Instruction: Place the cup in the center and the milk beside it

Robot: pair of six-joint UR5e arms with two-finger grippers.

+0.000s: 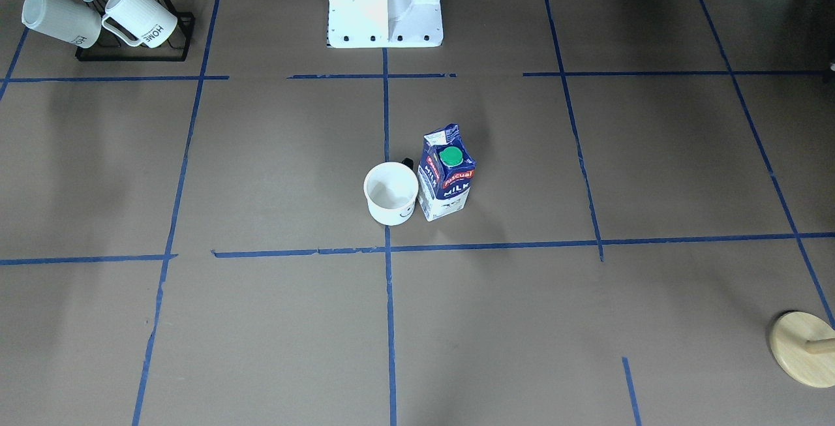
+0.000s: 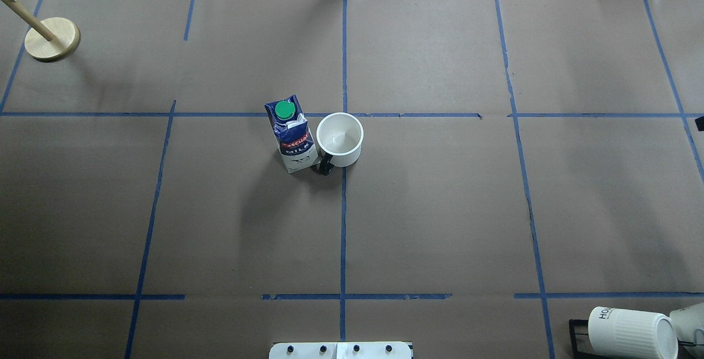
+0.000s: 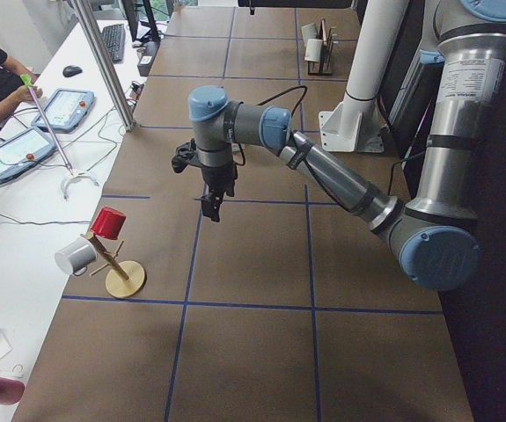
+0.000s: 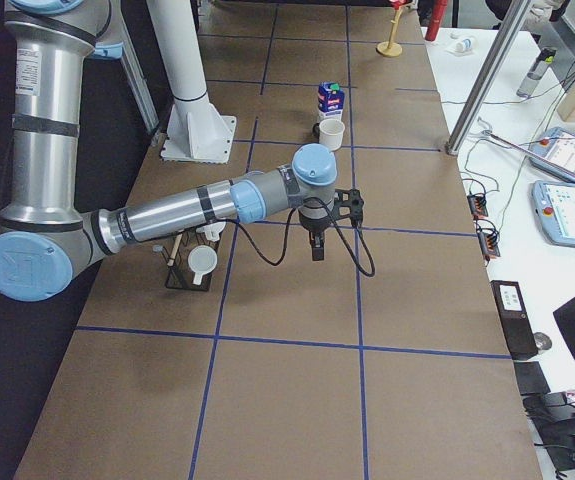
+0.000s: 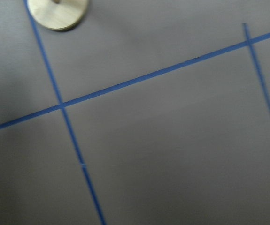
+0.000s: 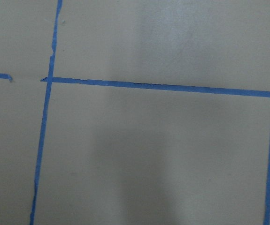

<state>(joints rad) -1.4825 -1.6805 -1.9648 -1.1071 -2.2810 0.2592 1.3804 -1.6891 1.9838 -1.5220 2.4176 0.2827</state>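
Observation:
The white smiley cup (image 1: 391,193) stands upright on the middle tape line, just on the robot's side of the center crossing (image 1: 387,250). It also shows in the overhead view (image 2: 340,139), handle toward the robot. The blue and white milk carton (image 1: 447,171) stands upright, close beside the cup on the robot's left (image 2: 291,133). Both show far off in the exterior right view (image 4: 331,133). My left gripper (image 3: 210,209) and right gripper (image 4: 318,248) show only in the side views, held above bare table away from the cup. The left one is open; I cannot tell whether the right one is open or shut.
A black rack with two ribbed "HOME" mugs (image 1: 104,18) stands at the robot's near right corner (image 2: 632,331). A wooden mug stand (image 2: 52,39) is at the far left corner (image 1: 802,348). The robot's white base (image 1: 385,2) sits at the table's edge.

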